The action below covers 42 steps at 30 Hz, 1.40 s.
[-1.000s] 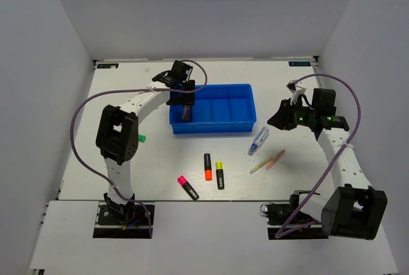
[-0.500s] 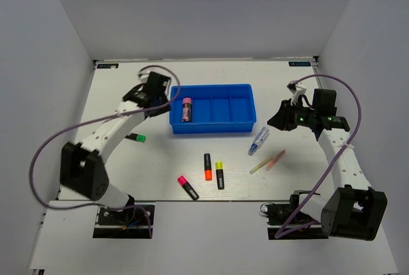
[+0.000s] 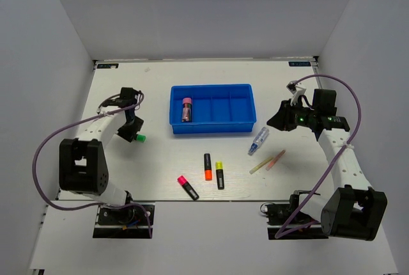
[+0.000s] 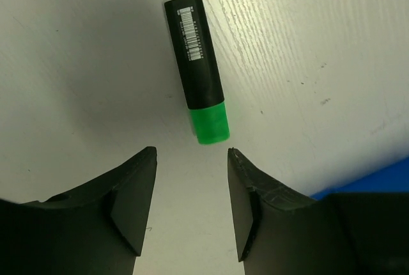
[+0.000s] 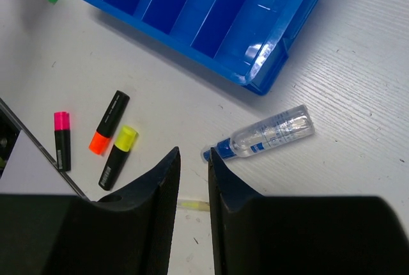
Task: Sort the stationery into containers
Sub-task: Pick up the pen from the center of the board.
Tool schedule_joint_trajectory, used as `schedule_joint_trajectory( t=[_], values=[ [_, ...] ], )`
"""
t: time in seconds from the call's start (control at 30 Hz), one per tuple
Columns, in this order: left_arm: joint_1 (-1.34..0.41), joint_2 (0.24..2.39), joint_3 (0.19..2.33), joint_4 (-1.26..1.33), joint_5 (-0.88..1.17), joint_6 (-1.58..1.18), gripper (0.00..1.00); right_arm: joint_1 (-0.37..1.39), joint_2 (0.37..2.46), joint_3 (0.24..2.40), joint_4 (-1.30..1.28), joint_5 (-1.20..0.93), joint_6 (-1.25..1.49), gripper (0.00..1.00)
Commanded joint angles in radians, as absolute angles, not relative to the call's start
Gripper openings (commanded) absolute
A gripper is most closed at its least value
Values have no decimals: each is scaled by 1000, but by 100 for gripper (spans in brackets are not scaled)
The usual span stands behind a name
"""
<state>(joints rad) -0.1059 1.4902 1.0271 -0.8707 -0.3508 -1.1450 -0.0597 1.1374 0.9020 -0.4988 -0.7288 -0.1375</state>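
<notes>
The left gripper [image 4: 192,152] is hovering with its fingers apart, holding nothing, just beside the green-capped highlighter [image 4: 197,70]

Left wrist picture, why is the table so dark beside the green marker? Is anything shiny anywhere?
Left wrist view: a soft grey shadow lies on the table left of the green-capped highlighter, probably cast by the arm above; the left gripper shows dark, with little detail. Right wrist view: white glare spots on the blue tray.
</notes>
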Motion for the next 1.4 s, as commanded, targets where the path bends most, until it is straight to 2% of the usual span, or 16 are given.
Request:
schedule_joint_trajectory(
  t=[0.0, 0.47, 0.73, 0.83, 0.87, 0.93, 0.97, 1.03, 1.07, 1.1, 1.17, 1.2, 1.23, 1.27, 1.37],
  values=[
    [-90, 1544, 1086, -870, -327, -1238, 59, -64, 1130, 930, -509, -753, -144, 28],
    [-45, 1721, 1106, -876, -374, -1265, 60, -66, 1135, 936, -515, -746, -153, 28],
    [-11, 1805, 1075, -802, -328, -1246, 59, -66, 1137, 934, -517, -746, -158, 28],
    [-9, 1833, 1068, -790, -310, -1239, 43, -69, 1137, 934, -520, -742, -158, 28],
    [-11, 1838, 1042, -778, -304, -1238, 29, -69, 1137, 937, -520, -742, -158, 28],
    [-9, 1836, 1026, -750, -293, -1233, 19, -71, 1134, 936, -518, -742, -158, 28],
    [-8, 1839, 1017, -749, -285, -1230, 9, -69, 1138, 936, -517, -741, -160, 28],
    [-8, 1830, 1020, -741, -266, -1174, 0, -71, 1143, 934, -518, -744, -158, 30],
    [-11, 1818, 1041, -744, -252, -1148, 0, -69, 1141, 934, -517, -747, -161, 65],
    [-15, 1809, 1057, -750, -247, -1088, 0, -69, 1143, 936, -518, -749, -157, 88],
    [-56, 1758, 1123, -794, -270, -991, 0, -71, 1150, 936, -532, -785, -164, 90],
    [-72, 1740, 1138, -804, -276, -917, 0, -69, 1154, 939, -535, -795, -175, 89],
    [-98, 1679, 1175, -801, -284, -841, 0, -69, 1158, 943, -540, -823, -190, 71],
    [-112, 1660, 1186, -783, -253, -798, 0, -68, 1170, 946, -551, -848, -213, 1],
    [-172, 1626, 1310, -765, -33, -629, 0, -63, 1199, 969, -598, -874, -238, 0]
  ],
)
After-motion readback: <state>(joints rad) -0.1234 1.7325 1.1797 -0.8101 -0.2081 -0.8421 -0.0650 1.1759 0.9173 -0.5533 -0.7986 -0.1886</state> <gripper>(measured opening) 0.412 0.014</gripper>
